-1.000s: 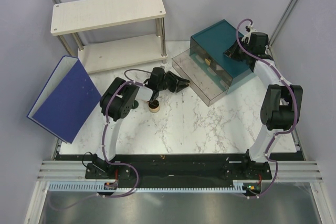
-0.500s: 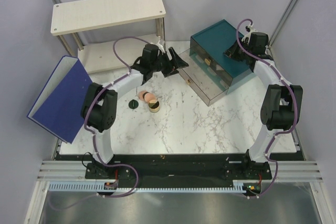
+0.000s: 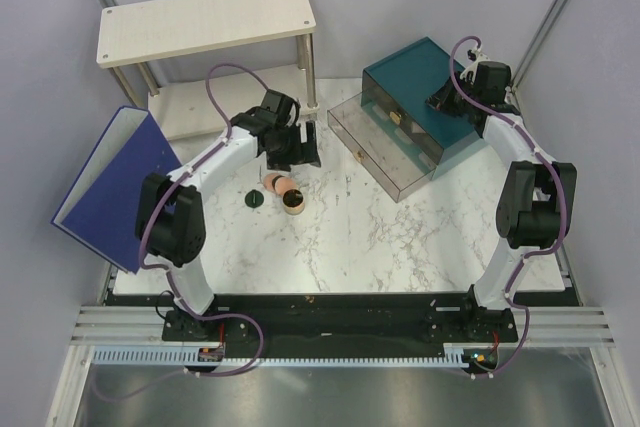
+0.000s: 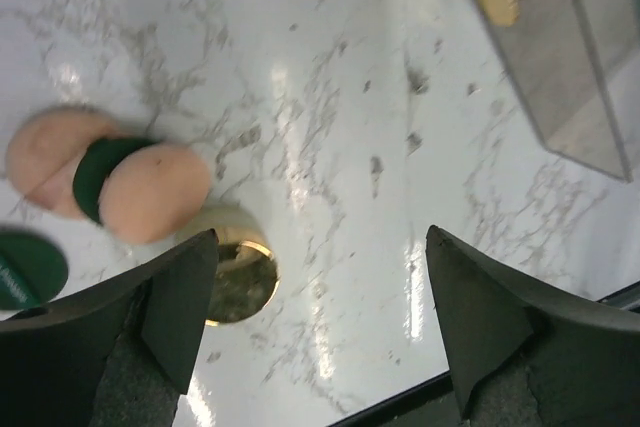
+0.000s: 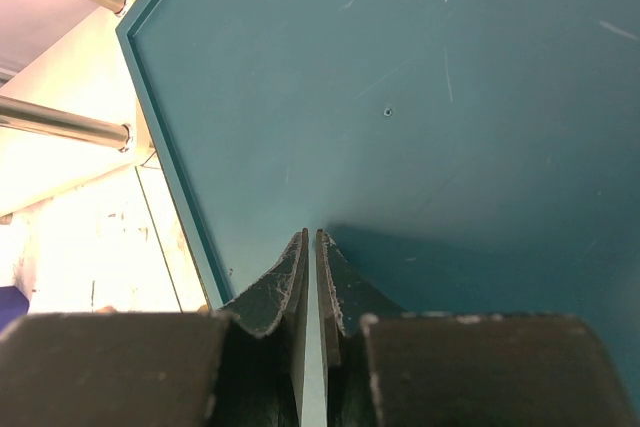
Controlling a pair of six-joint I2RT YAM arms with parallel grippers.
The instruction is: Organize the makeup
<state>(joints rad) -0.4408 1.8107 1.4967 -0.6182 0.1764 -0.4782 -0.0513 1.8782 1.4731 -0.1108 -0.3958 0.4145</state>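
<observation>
The makeup lies in a small cluster on the marble: two peach-pink powder puffs with a dark green band across one, a gold-rimmed tin (image 3: 293, 201) (image 4: 240, 282) and a dark green lid (image 3: 256, 199) (image 4: 25, 267). My left gripper (image 3: 290, 154) (image 4: 320, 247) hangs just beyond the cluster, wide open and empty, its left finger over the tin's edge. My right gripper (image 3: 446, 102) (image 5: 311, 239) is shut, empty, tips down on the teal drawer box's top (image 5: 400, 97). No tubes are in view.
The teal drawer box (image 3: 420, 87) stands at the back right with its clear drawer (image 3: 385, 147) (image 4: 560, 57) pulled out toward the middle. A white two-level shelf (image 3: 210, 27) stands at the back left. A blue binder (image 3: 120, 187) leans at the left edge.
My left gripper has opened wide and swung from beside the drawer back to just above the makeup cluster. The right arm has not moved.
</observation>
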